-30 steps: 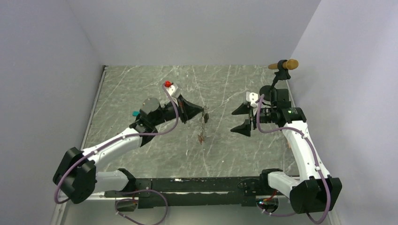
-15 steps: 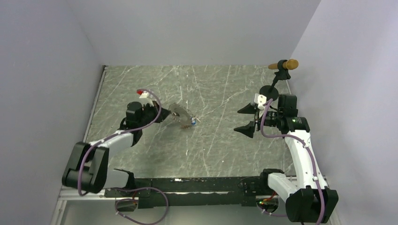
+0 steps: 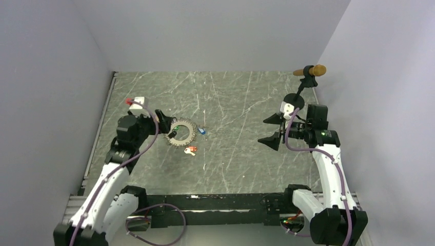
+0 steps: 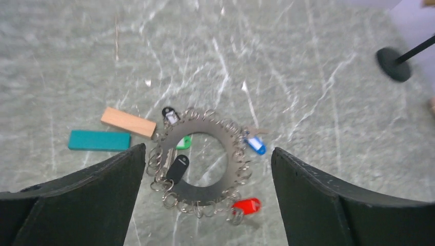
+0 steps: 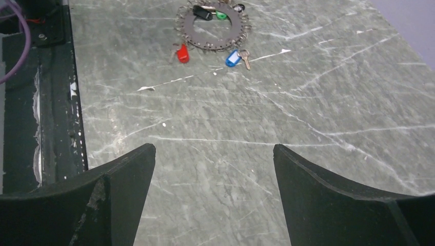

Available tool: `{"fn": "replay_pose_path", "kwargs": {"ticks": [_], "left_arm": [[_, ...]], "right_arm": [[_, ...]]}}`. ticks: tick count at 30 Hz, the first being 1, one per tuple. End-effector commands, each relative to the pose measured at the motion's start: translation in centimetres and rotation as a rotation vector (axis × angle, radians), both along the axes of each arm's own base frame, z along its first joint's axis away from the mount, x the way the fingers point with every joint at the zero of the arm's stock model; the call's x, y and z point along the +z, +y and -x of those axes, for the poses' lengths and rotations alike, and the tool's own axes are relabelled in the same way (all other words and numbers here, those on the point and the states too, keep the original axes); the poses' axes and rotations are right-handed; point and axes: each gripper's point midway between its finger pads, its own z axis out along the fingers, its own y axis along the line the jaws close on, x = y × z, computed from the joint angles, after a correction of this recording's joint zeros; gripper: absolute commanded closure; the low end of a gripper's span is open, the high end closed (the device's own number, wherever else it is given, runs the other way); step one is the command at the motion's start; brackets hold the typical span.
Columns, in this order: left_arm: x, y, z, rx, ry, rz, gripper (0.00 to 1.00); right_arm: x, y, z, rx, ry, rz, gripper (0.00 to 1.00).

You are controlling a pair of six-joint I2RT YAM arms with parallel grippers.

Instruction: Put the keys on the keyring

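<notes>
The red key [image 4: 245, 206] is lying at the keyring's [image 4: 225, 138] near rim. The other keys [image 4: 178, 166] are sitting across the keyring's hole and at its rim. Only the left wrist view is showing a teal block [image 4: 99, 140] and a tan block [image 4: 128, 122] just beside the keyring. The grey marbled table [image 3: 231, 97] is running back to plain pale walls [image 3: 215, 31], with a black stand [image 3: 302, 84] well beyond the keyring. Both grippers are gaping wide and gripping nothing, and the right gripper [image 3: 271, 129] is hovering well apart from the keyring.

Teal block [image 4: 99, 140] beside tan block [image 4: 128, 122]
</notes>
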Motion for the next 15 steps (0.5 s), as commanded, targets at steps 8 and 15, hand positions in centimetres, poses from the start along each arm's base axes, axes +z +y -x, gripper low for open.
{"fn": "replay_pose_path", "kwargs": {"ticks": [8, 15], "left_arm": [[10.4, 0.4, 8.6, -0.093, -0.252, -0.002, 0.01], [12.5, 0.3, 11.8, -0.130, -0.278, 0.017, 0.01]], "right_arm": [[6.0, -1.6, -1.3, -0.194, 0.195, -0.059, 0.00], [10.8, -4.0, -3.2, -0.572, 0.183, -0.195, 0.00]]}}
